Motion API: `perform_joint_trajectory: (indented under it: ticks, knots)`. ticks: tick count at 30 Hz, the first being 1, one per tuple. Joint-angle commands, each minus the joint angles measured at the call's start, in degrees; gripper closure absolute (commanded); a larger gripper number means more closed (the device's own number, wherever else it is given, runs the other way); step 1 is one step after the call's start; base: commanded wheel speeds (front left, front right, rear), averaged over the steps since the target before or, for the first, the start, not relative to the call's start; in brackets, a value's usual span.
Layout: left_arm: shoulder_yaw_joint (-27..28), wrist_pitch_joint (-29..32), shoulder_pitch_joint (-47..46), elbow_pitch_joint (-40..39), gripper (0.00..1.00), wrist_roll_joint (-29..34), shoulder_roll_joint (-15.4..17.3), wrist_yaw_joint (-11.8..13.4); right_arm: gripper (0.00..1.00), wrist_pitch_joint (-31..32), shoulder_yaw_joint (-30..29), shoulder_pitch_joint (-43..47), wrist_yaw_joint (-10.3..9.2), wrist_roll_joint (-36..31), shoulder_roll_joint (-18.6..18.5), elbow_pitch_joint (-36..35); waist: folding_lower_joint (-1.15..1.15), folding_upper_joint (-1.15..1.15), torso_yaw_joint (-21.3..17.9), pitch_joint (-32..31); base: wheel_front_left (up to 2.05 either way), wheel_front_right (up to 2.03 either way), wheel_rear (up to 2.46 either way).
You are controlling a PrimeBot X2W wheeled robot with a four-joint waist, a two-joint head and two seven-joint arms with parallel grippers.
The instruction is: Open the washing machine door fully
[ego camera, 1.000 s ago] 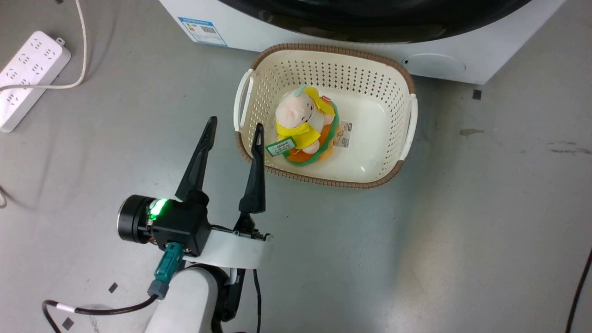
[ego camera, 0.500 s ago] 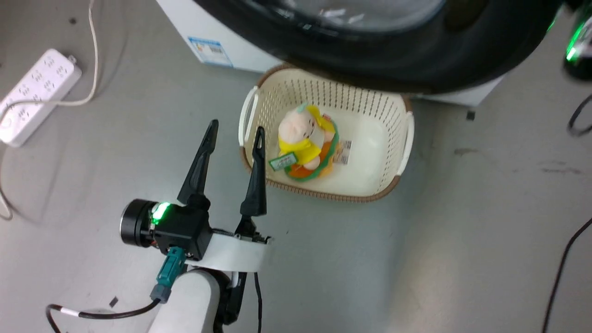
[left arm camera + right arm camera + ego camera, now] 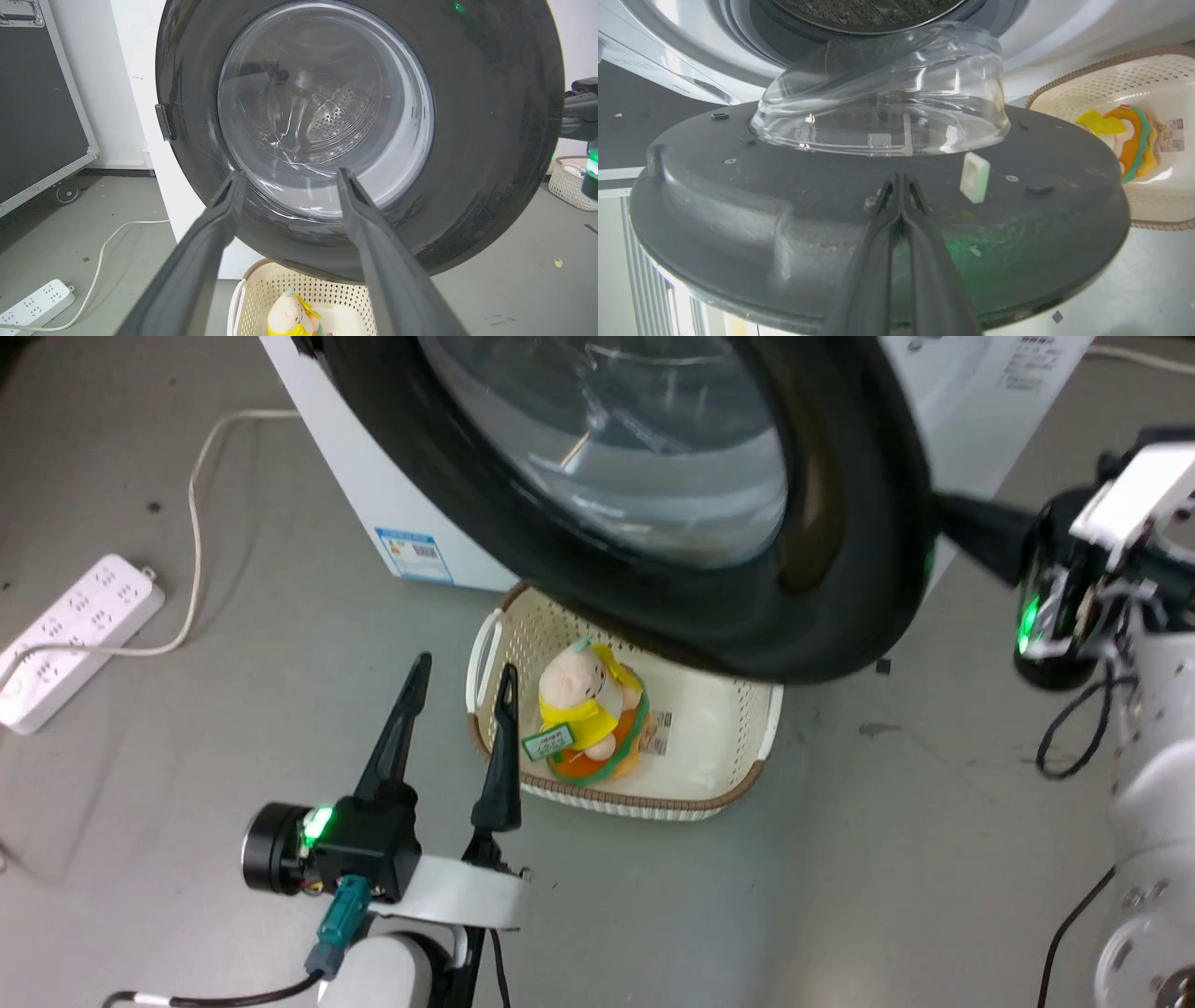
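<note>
The washing machine door point(image 3: 840, 569), with its wide black rim and clear glass bowl, stands partly swung out from the white washing machine point(image 3: 373, 495). My right gripper point(image 3: 948, 513) reaches behind the door's free edge. In the right wrist view it point(image 3: 899, 179) is shut, its tips against the door's dark inner face point(image 3: 738, 200) just below the glass bowl point(image 3: 887, 107). The steel drum point(image 3: 868, 9) shows beyond. My left gripper point(image 3: 457, 672) is held level, open and empty, well above the floor. Its wrist view faces the door's outer side point(image 3: 490, 140) between the spread fingers point(image 3: 224, 210).
A cream perforated basket point(image 3: 761, 728) holding a plush toy point(image 3: 583, 695) sits on the floor under the door's lower rim. A white power strip point(image 3: 75, 635) and its cable lie at the left. A black wheeled case point(image 3: 37, 116) stands left of the machine.
The head camera has tilted up, bringing the door and my right gripper into sight. The door has swung outward and now overhangs the basket. My left gripper stays open but has risen a little.
</note>
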Motion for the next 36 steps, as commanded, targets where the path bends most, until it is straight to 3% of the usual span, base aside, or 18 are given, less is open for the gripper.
perform_joint_trajectory:
  ticks: [1, 5, 9, 23, 29, 33, 34, 35, 36]
  knots:
    - [0.23, -0.32, 0.84, 0.35, 0.0, 0.13, 0.07, -0.17, 1.0, 0.95, 0.4, 1.98, 0.07, 0.67, 0.84, -0.69, 0.01, 0.0, -0.27, -1.04, 0.0, 0.0, 0.0]
    - [0.11, -0.32, 2.32, 1.31, 0.0, -0.13, 0.07, -0.5, 1.0, 3.67, 2.04, 6.38, 0.07, 2.38, 1.52, -3.72, 0.01, 0.0, -0.38, -2.47, 0.0, 0.0, 0.0]
    - [-0.17, -0.32, 3.36, 2.74, 0.0, -0.63, 0.07, -0.95, 1.0, 5.41, 7.31, 9.35, 0.07, 8.85, 1.59, -3.97, 0.01, 0.0, -0.03, -3.64, 0.0, 0.0, 0.0]
    - [-0.53, -0.32, 6.13, 4.81, 0.0, -1.44, 0.07, -1.59, 1.0, 0.33, 37.54, 22.81, 0.07, 34.61, 1.61, -14.04, 0.01, 0.0, 0.77, -6.54, 0.0, 0.0, 0.0]
    - [-0.67, -0.32, 7.0, 5.12, 0.0, -1.57, 0.07, -1.58, 1.0, -3.98, 46.44, 27.03, 0.07, 39.07, 1.62, -18.94, 0.01, 0.0, 0.94, -7.32, 0.0, 0.0, 0.0]
    - [-0.56, -0.32, 7.42, 5.3, 0.0, -1.64, 0.07, -1.43, 1.0, -7.93, 47.19, 28.37, 0.07, 38.72, 1.49, -20.84, 0.01, 0.0, 0.86, -7.93, 0.0, 0.0, 0.0]
    - [-0.45, -0.32, 7.56, 5.31, 0.0, -1.65, 0.07, -1.39, 0.69, -9.41, 46.84, 28.51, 0.07, 38.1, 1.07, -21.47, 0.01, 0.0, 0.77, -8.14, 0.0, 0.0, 0.0]
    - [-0.3, -0.32, 7.68, 5.31, 0.0, -1.65, 0.07, -1.36, 0.0, -10.8, 46.58, 28.69, 0.07, 37.21, 0.38, -22.2, 0.01, 0.0, 0.64, -8.36, 0.0, 0.0, 0.0]
    - [-0.1, -0.32, 7.79, 5.29, 0.0, -1.66, 0.07, -1.34, 0.0, -12.71, 46.24, 28.86, 0.07, 35.81, -0.59, -23.38, 0.01, 0.0, 0.46, -8.59, 0.0, 0.0, 0.0]
